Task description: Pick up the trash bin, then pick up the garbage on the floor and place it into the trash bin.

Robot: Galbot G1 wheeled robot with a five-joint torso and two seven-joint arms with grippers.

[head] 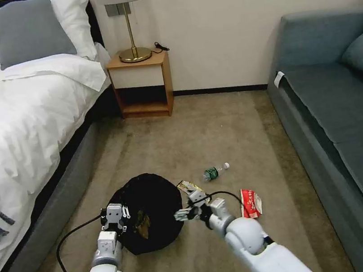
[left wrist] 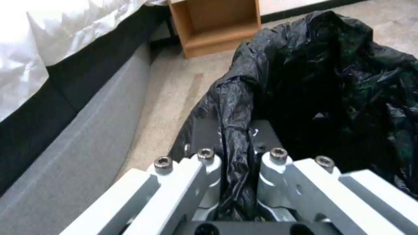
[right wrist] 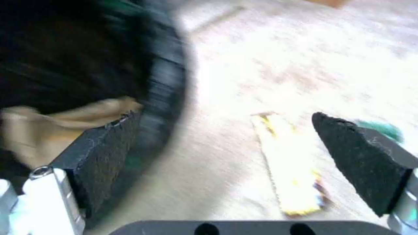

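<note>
So we've got the bin (head: 150,213) in our left gripper (head: 119,215), jaws clamped on the bag-lined rim on its left side. The left wrist view shows the black bag (left wrist: 305,81) pinched right between them. The tan paper (head: 142,223) looks like it's already sitting inside the bin; the right wrist view shows it too (right wrist: 56,125).

The part that matters: our right gripper (head: 185,214) hangs at the bin's right edge with its jaws spread wide and nothing in them. In the right wrist view the yellow wrapper (right wrist: 289,163) lies on the floor (right wrist: 270,65) between the two pads (right wrist: 361,156), closer to the far one than the bin-side one. In the head view it (head: 188,186) sits just beyond the gripper, right next to the bin. Its long axis runs roughly away from us, and we'd guess the jaws close across its narrow width, not along it, so the lineup looks decent already.

The bottle (head: 214,172) is a bit farther out and to the right, lying on its side with the cap pointing right. The red wrapper (head: 251,203) is on the floor right of our right arm, near us. All three are on the right side, so the right arm is the nearer one for each, and the left is busy holding the bin anyway.
</note>
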